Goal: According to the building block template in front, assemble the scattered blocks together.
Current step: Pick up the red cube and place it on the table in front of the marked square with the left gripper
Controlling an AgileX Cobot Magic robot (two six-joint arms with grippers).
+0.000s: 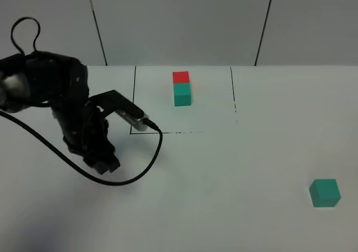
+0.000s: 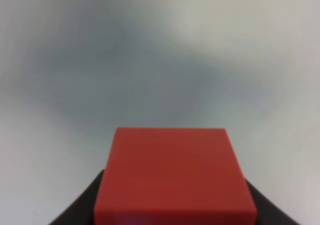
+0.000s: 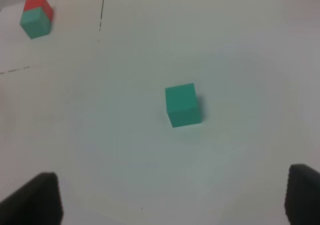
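Jaws of the left gripper (image 1: 102, 163) are closed on the red cube (image 2: 175, 177), which fills the space between them in the left wrist view. Whether the cube is clear of the table (image 1: 235, 207) cannot be told. This grip sits low on the left side of the table, outside the black outline (image 1: 134, 98) drawn there.

The right gripper (image 3: 170, 202) stands wide open and holds nothing. It hangs above the teal cube (image 3: 183, 105), which lies alone far on the right, well apart from everything else.

Inside the outline stands the template (image 1: 182, 88) — red and teal joined. Its long axis runs away from the high camera, red at the far end and teal nearer.

My judgement is that the pickup of the red cube is the step in hand and the joining has not begun. Next, the red cube must travel toward the middle and the right gripper must come down over the teal one. Each cube alone has no long axis, so what counts is faces square and flush — red behind teal, as the template shows. The teal cube looks slightly turned, so it may need squaring.
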